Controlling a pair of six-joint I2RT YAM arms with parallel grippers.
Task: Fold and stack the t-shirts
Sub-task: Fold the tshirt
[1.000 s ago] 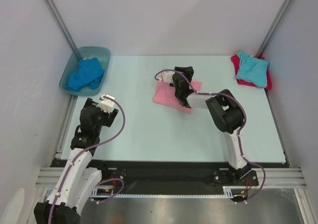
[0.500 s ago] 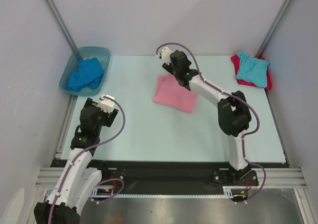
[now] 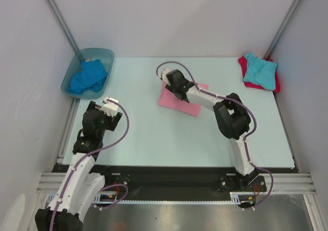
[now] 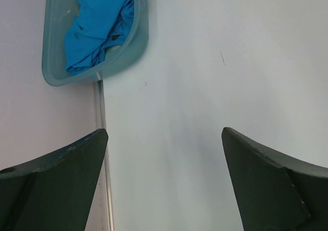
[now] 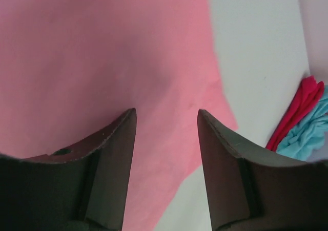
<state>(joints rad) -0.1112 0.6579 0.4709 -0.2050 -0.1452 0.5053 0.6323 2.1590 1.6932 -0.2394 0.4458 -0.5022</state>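
A folded pink t-shirt (image 3: 179, 103) lies flat mid-table. My right gripper (image 3: 173, 85) hovers low over its far-left part. In the right wrist view its jaws (image 5: 166, 119) stand apart above the pink cloth (image 5: 102, 62), with nothing pinched between them. A turquoise t-shirt (image 3: 260, 69) rests on a red t-shirt (image 3: 277, 86) at the far right corner. A royal blue t-shirt (image 3: 88, 76) is bunched in the tub (image 3: 105, 53). My left gripper (image 3: 106, 107) is wide open and empty (image 4: 164, 139) over bare table at the near left.
The translucent blue-green tub (image 4: 139, 39) holding the blue shirt (image 4: 97, 21) sits at the far left corner, beside a metal frame rail (image 3: 66, 123). Grey walls close in the table on three sides. The red (image 5: 302, 105) and turquoise (image 5: 312, 133) shirts show at the right wrist view's edge.
My right gripper rose toward the far edge, then came back down over the pink shirt's far-left part, its jaws narrowing. The left arm has not moved.
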